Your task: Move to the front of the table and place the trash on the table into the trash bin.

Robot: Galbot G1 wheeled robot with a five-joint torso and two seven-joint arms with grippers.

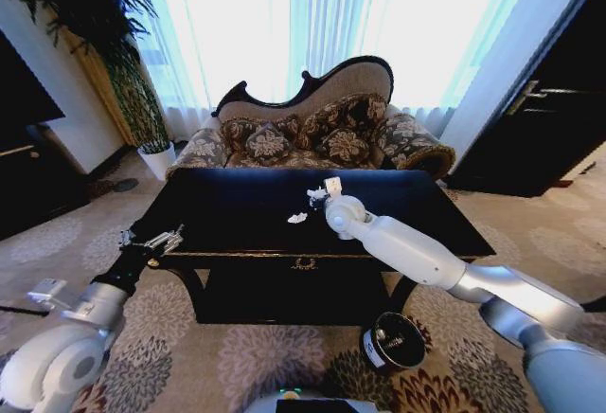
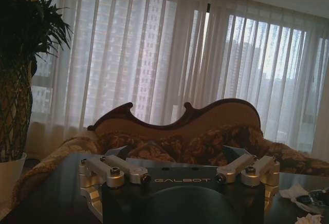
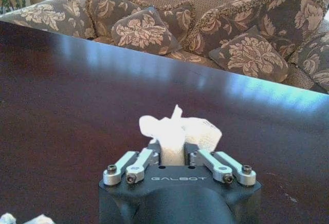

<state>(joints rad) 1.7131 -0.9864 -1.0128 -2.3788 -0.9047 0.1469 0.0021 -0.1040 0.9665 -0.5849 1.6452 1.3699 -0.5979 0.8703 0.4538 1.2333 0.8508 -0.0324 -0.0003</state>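
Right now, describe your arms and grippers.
Both arms are smooth, rounded white and silver-grey shells. Each gripper has a black body marked GALBOT in pale letters, with silver metal finger links and dark screws: the left gripper and the right gripper match.

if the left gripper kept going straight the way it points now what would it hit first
Probably the sofa. The left gripper sits at the table's left front corner, pointing across the bare glossy top toward the sofa; the paper wads lie off to one side.

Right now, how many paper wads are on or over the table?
2: one wad is pinched in the right tool above the table; another wad lies on the tabletop beside it. More may be hidden.
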